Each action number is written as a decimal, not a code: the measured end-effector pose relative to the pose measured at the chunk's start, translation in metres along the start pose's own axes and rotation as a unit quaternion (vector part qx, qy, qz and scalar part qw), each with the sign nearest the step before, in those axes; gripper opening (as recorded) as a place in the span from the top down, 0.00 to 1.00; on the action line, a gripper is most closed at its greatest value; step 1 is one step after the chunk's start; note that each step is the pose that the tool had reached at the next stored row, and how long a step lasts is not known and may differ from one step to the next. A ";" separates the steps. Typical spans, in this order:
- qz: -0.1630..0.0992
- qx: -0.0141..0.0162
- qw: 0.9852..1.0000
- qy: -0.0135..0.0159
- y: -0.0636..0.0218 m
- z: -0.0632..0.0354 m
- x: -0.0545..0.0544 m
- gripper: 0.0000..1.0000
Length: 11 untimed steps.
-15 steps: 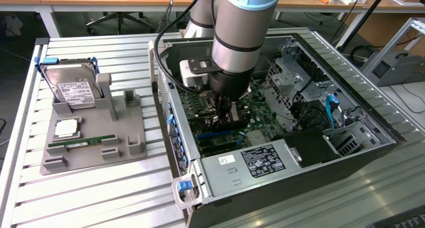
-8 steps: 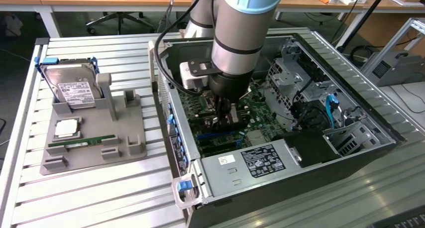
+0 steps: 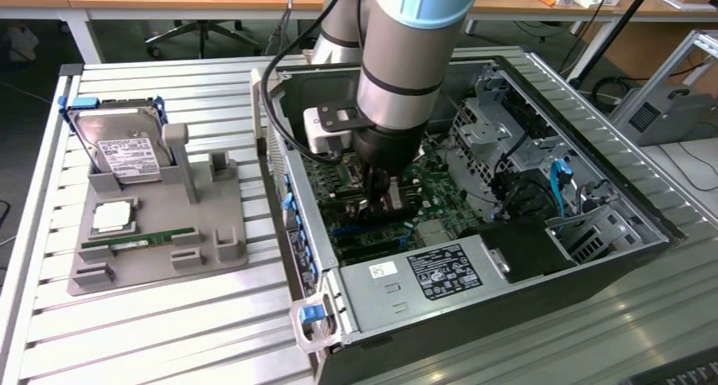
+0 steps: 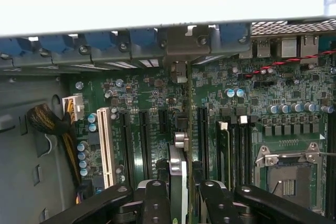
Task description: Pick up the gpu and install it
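Inside the open computer case (image 3: pixel 628 200), the pincer (image 4: pixel 181 192) grips the gpu (image 4: pixel 177 182) edge-on above the motherboard (image 4: pixel 152 103).

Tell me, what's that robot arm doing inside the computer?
The arm's claw is down inside the open computer case, holding the gpu on edge between its fingers, just above the slots on the motherboard. The card is lined up with a slot, but I cannot tell whether it is seated. Beside the case, a grey holder carries a hard drive and a RAM stick.
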<state>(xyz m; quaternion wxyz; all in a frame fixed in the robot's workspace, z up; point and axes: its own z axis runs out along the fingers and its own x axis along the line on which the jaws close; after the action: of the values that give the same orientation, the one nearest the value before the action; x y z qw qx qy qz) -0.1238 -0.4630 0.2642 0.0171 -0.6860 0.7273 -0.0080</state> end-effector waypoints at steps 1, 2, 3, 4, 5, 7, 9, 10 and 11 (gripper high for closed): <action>0.000 0.000 1.000 0.000 0.0000 0.0003 0.000 0.73; 0.000 0.000 1.000 0.000 0.0000 0.0007 0.000 0.73; 0.000 0.000 1.000 -0.001 0.0000 0.0010 0.000 0.73; 0.000 0.000 1.000 -0.001 0.0000 0.0013 0.000 0.73; 0.000 0.000 1.000 -0.001 0.0000 0.0016 0.000 0.73; 0.000 0.000 1.000 -0.002 0.0001 0.0025 0.000 0.73; 0.000 0.000 1.000 -0.003 0.0001 0.0033 0.000 0.73; 0.000 0.000 1.000 -0.003 0.0001 0.0035 0.000 0.73; 0.000 0.000 1.000 -0.003 0.0001 0.0036 0.000 0.73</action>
<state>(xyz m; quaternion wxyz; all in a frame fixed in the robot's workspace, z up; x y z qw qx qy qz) -0.1238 -0.4633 0.2606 0.0194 -0.6859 0.7274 -0.0055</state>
